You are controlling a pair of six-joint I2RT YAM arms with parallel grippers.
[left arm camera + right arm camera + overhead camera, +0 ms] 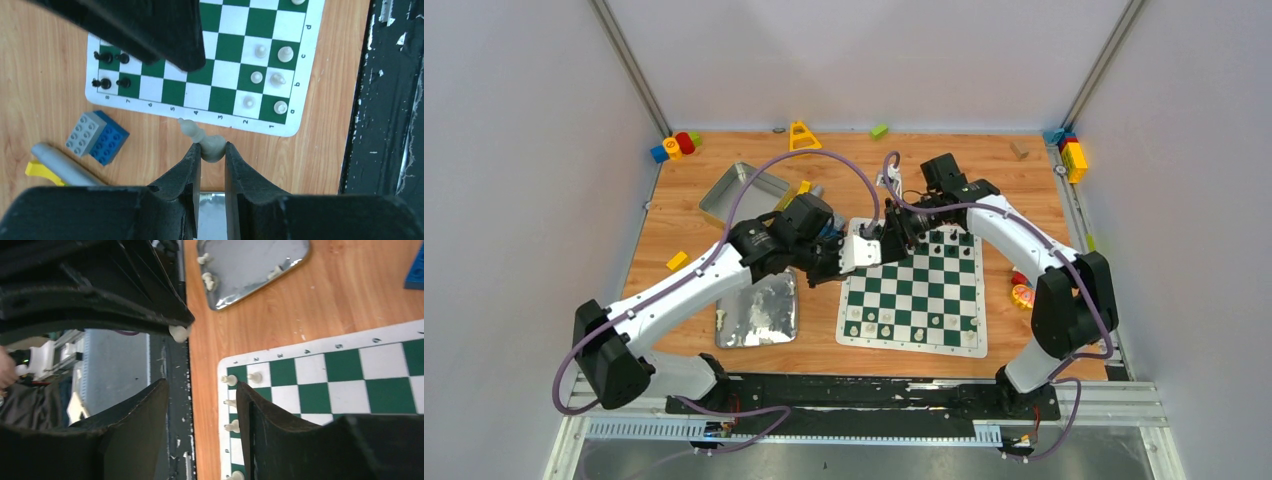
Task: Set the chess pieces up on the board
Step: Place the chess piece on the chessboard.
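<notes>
Checkered board (921,290), border printed 1–8 and a–d, carries a few cream and black chessmen (257,50). Silver tray (260,260) beside it holds cream pieces (207,280). Left gripper (212,151) pinches a cream piece (211,146) just off the board's edge; right gripper (200,390) gapes, empty.

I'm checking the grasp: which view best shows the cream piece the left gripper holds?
Left wrist: the cream piece lies clamped between the left gripper fingers. Top external leaves it too small to see; right wrist shows perhaps a cream nub.

Glossy metal tray (780,290), seemingly plastic chess piece (212,148)
</notes>
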